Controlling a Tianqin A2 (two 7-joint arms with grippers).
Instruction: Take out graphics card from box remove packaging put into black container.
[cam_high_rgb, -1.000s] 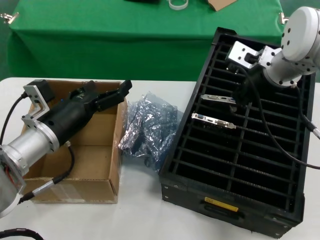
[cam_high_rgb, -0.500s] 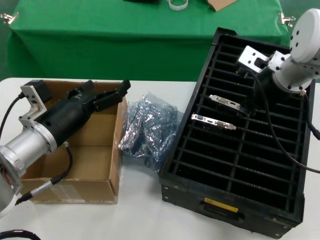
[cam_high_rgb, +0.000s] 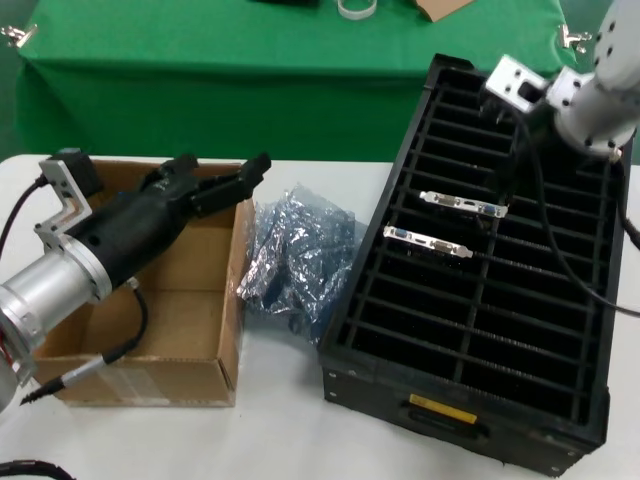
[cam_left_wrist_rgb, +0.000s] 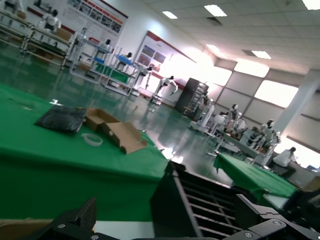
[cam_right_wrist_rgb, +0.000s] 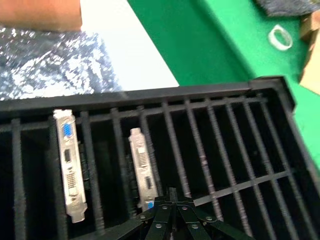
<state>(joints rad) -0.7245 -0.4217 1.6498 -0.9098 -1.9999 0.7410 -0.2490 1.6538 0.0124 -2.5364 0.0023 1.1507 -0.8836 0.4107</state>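
Head view: left gripper (cam_high_rgb: 262, 163) jaws parted, empty, above box (cam_high_rgb: 180, 300); right gripper (cam_right_wrist_rgb: 172, 192) jaws closed, empty, over black container (cam_high_rgb: 560, 440).

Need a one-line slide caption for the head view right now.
Two graphics cards slotted in the black container, right claw above its far end, left claw over the box, packaging between.

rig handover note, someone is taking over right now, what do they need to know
Left claw: open, empty, above the far edge of the box.
Right claw: shut, empty, raised over the black container.
Done: the graphics card stands in a slot, two slots beyond a like card. The packaging lies crumpled on the table between box and container.
Left: no wrapped card shows in the visible part of the box; check under the left arm.
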